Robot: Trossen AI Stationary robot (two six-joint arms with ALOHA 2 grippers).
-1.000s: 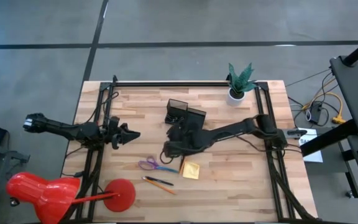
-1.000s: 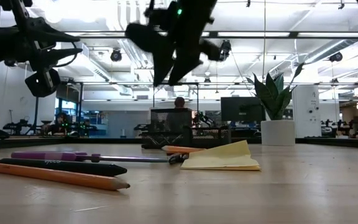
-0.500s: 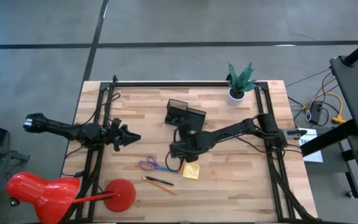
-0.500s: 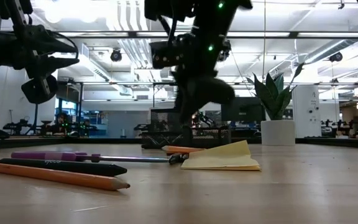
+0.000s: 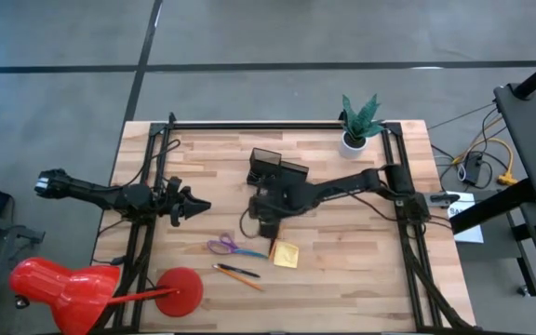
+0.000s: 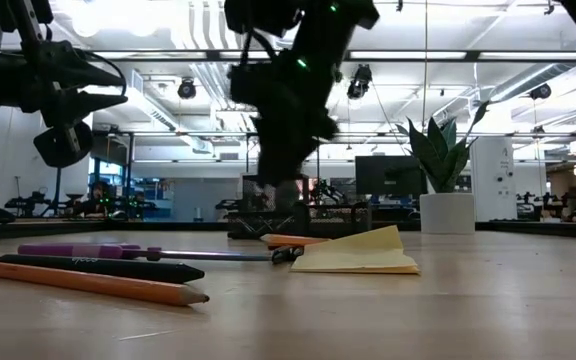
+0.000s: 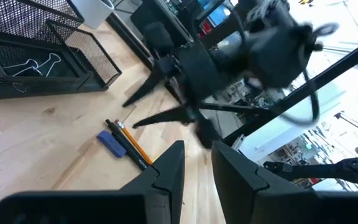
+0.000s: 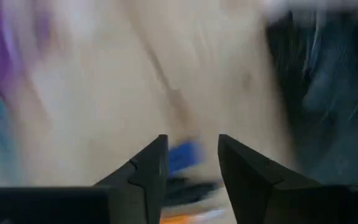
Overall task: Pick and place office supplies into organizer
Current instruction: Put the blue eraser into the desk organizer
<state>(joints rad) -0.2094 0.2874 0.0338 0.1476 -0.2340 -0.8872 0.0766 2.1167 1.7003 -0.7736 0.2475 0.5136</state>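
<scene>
Left gripper (image 5: pixel 199 204) — fingers slightly apart, empty, near the tabletop's left edge. Scissors (image 5: pixel 227 247) lie lengthwise, handles leftward; pencil (image 5: pixel 240 277) slants toward the front edge. Right gripper (image 5: pixel 266 226) — fingers apart, empty — hangs beside the organizer (image 5: pixel 277 171).

A black mesh organizer (image 5: pixel 274 168) stands at the table's upper middle. Purple-handled scissors (image 5: pixel 224 247) lie flat lower centre, a yellow sticky pad (image 5: pixel 286 254) just right of them, one corner lifted. Below the scissors lie a dark pen (image 5: pixel 227 269) and orange pencil (image 5: pixel 247 279) side by side.
</scene>
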